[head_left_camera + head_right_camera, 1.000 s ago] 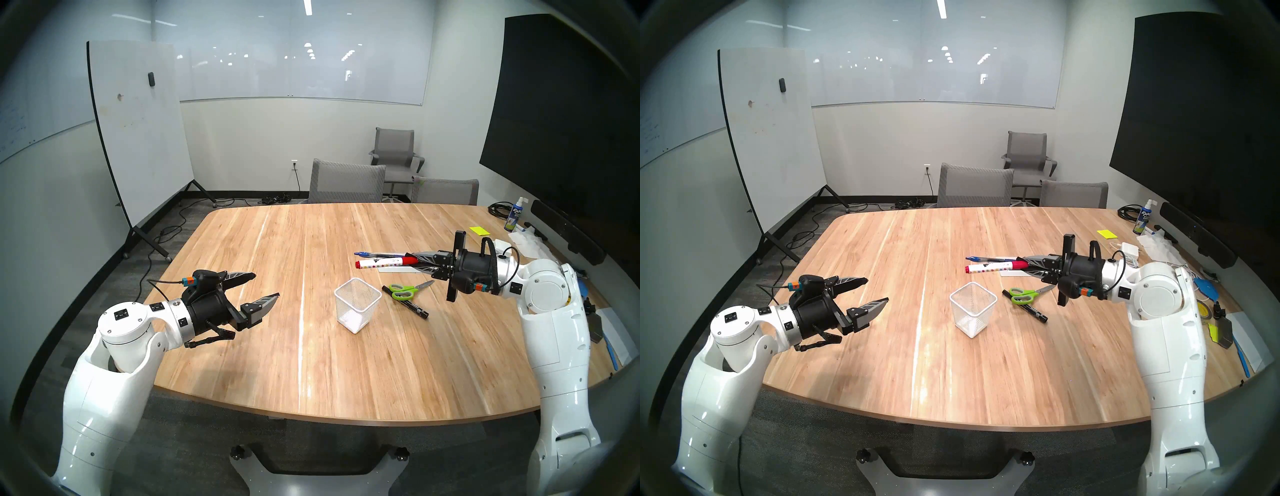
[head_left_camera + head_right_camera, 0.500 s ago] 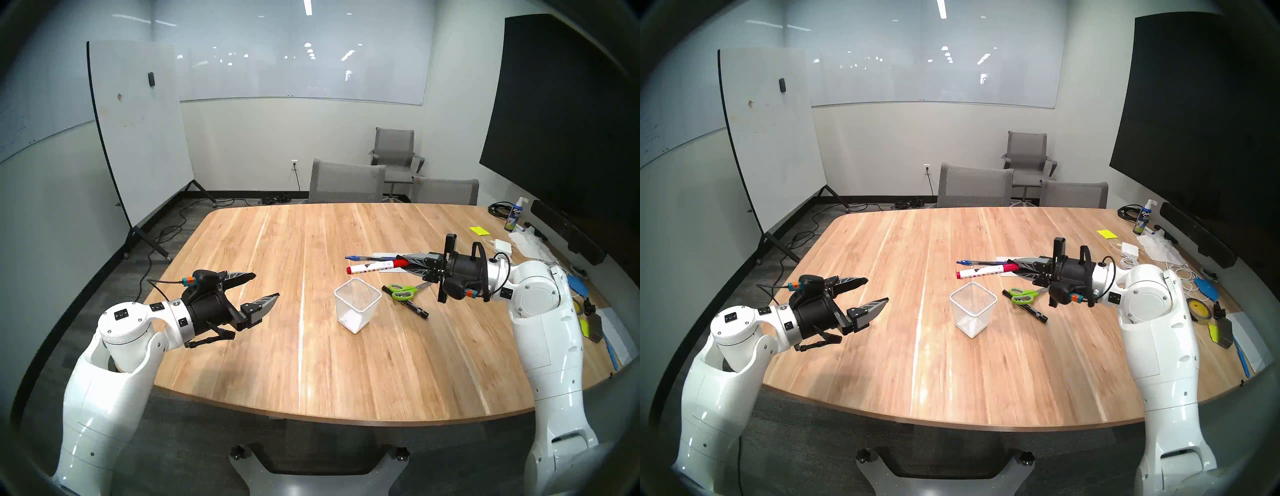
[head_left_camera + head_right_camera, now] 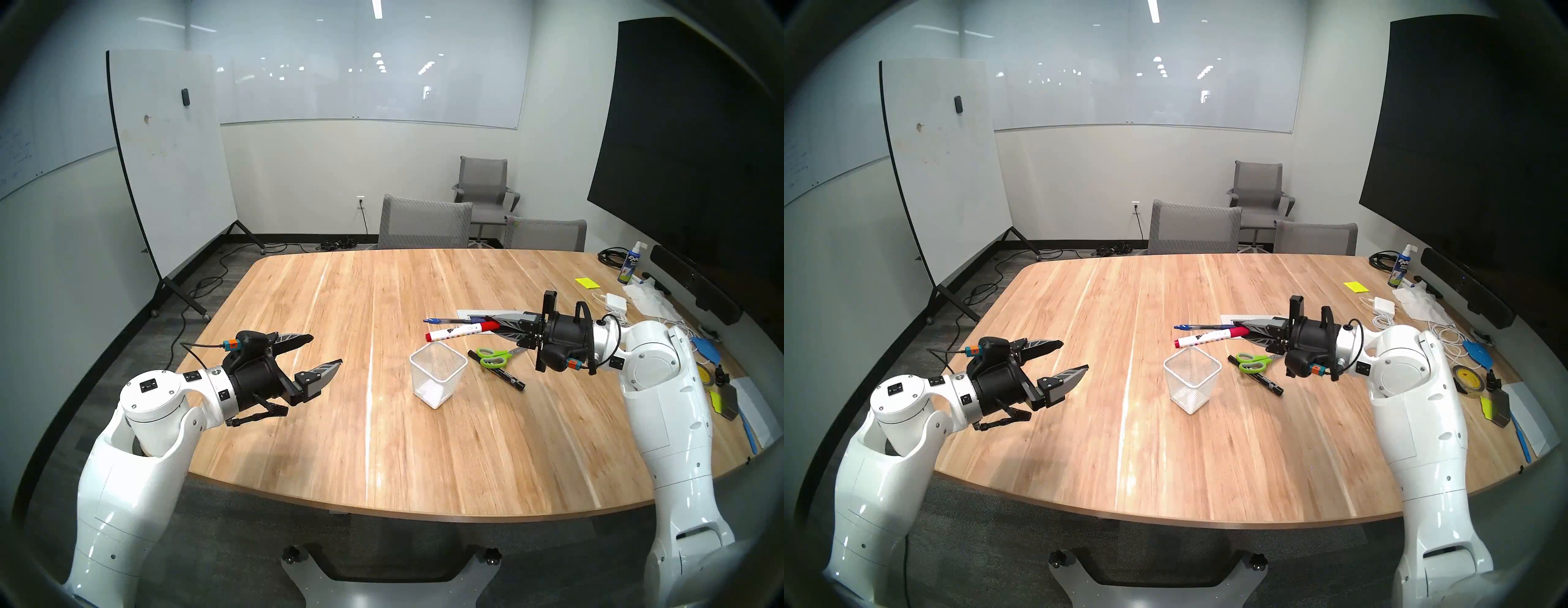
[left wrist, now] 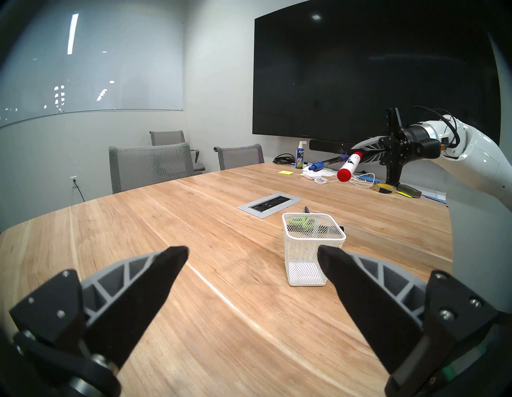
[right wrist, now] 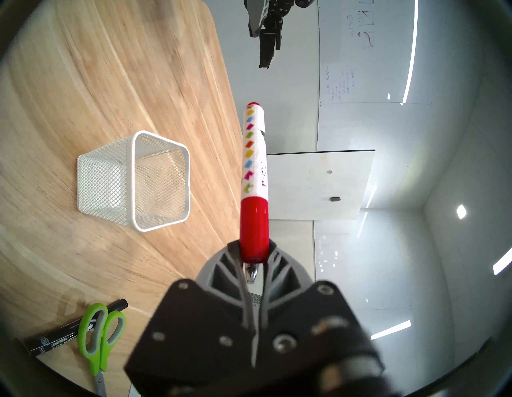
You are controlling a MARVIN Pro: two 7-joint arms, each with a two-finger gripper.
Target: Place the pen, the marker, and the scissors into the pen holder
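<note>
My right gripper [image 3: 494,325] is shut on the red cap of a thick white marker [image 3: 460,331] and on a slim blue-capped pen [image 3: 445,320]. Both stick out leftward in the air, behind and above the pen holder [image 3: 438,373], an empty white mesh cup. In the right wrist view only the marker [image 5: 253,172] shows, with the holder [image 5: 133,180] to its side. The green-handled scissors [image 3: 494,358] lie across a black marker [image 3: 502,375] just right of the holder. My left gripper [image 3: 326,350] hovers open over the table's left side, holding nothing.
A grey outlet panel [image 4: 270,205] is set in the table behind the holder. A spray bottle [image 3: 629,267], yellow sticky notes [image 3: 586,282], a white charger [image 3: 616,301] and tape clutter the right edge. Grey chairs [image 3: 424,223] stand at the far side.
My right gripper has carried the marker and pen leftward toward the holder, and the marker's free end has dipped. The left arm has not moved.
</note>
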